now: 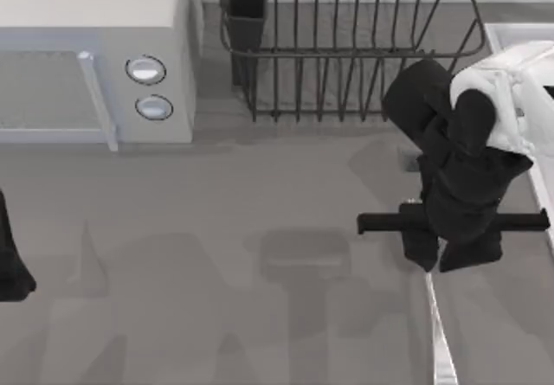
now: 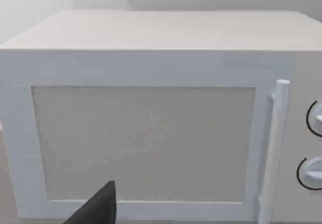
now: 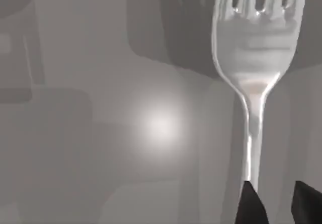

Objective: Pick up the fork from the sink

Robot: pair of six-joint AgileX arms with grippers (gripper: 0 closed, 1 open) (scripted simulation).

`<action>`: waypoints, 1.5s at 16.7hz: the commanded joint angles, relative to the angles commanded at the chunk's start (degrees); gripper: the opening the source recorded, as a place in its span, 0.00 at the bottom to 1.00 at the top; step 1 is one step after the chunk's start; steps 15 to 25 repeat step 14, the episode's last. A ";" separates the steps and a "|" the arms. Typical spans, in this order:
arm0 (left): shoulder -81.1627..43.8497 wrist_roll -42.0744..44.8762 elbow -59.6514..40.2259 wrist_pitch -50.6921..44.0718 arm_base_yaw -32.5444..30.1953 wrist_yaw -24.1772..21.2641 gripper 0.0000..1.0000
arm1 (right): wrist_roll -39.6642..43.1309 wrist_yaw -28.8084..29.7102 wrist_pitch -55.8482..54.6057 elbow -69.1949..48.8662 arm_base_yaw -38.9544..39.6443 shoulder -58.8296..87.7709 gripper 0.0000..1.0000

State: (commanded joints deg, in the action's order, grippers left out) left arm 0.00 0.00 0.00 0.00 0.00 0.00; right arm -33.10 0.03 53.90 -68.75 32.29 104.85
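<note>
Fingertips [image 3: 251,204] of the right gripper [image 3: 274,204] were seen as two dark points at the edge of the right wrist view, standing a little apart, with the fork [image 3: 254,58] running out from beside one of them; whether the handle was truly clamped could not be told, since the contact itself was cut off by the frame edge. The tines of the fork were partly cropped in that view as well. In the top view the right gripper [image 1: 450,251] was hidden under its own black wrist body, and only a thin silver length of the fork [image 1: 440,333] was seen emerging below it, reaching towards the lower edge of the picture at the table's right side. The sink [image 1: 519,35] was largely covered by the right arm, so that only its whitish rim at the right was made out. No writing or brand mark could be read anywhere. Behind the arm a dark wire rack [image 1: 346,48] was shown, cropped at the top, with a dark cup-like holder at its left end. The left gripper [image 1: 13,268] was parked at the far left edge of the table, mostly cut off; one dark fingertip [image 2: 98,206] was seen before the white microwave [image 2: 151,133], whose two round knobs [image 1: 147,86] were plain from above.
</note>
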 joint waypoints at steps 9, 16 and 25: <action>0.00 0.00 0.00 0.00 0.00 0.00 1.00 | 0.00 0.00 0.00 0.00 0.00 0.00 1.00; 0.00 0.00 0.00 0.00 0.00 0.00 1.00 | 0.00 0.00 0.00 0.00 0.00 0.00 1.00; 0.00 0.00 0.00 0.00 0.00 0.00 1.00 | 0.00 0.00 0.00 0.00 0.00 0.00 1.00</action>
